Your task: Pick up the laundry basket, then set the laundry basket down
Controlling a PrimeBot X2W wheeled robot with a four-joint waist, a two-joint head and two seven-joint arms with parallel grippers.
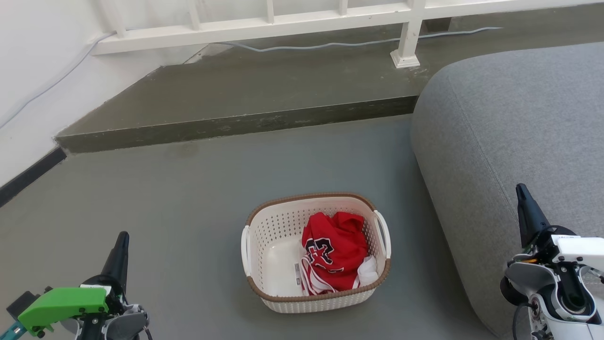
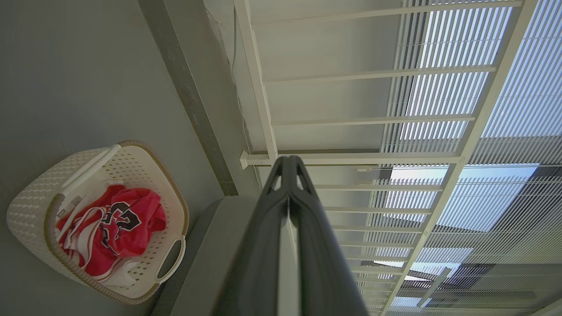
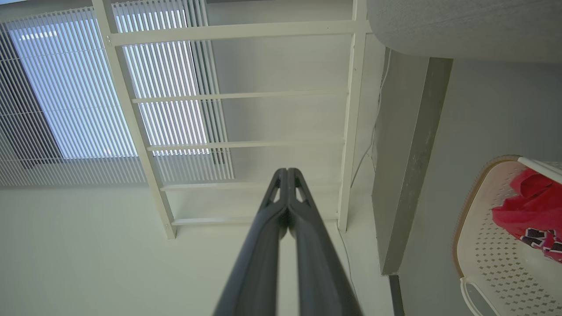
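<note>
The laundry basket (image 1: 278,245) stands on the grey floor in the lower middle of the head view: cream perforated walls, brown rim band, a white loop handle on each side, a red jersey (image 1: 335,252) inside. It also appears at the lower left of the left wrist view, laundry basket (image 2: 39,197), and at the right edge of the right wrist view, laundry basket (image 3: 491,259). My left gripper (image 1: 121,241) is at the lower left, well left of the basket, fingers pressed together, holding nothing. My right gripper (image 1: 521,191) is at the lower right over the sofa, also shut and empty.
A large grey sofa (image 1: 514,127) fills the right side, close to the basket's right handle. A raised concrete step (image 1: 236,125) runs across the floor behind the basket, with a white railing (image 1: 264,26) and a cable on it. A white wall stands at the left.
</note>
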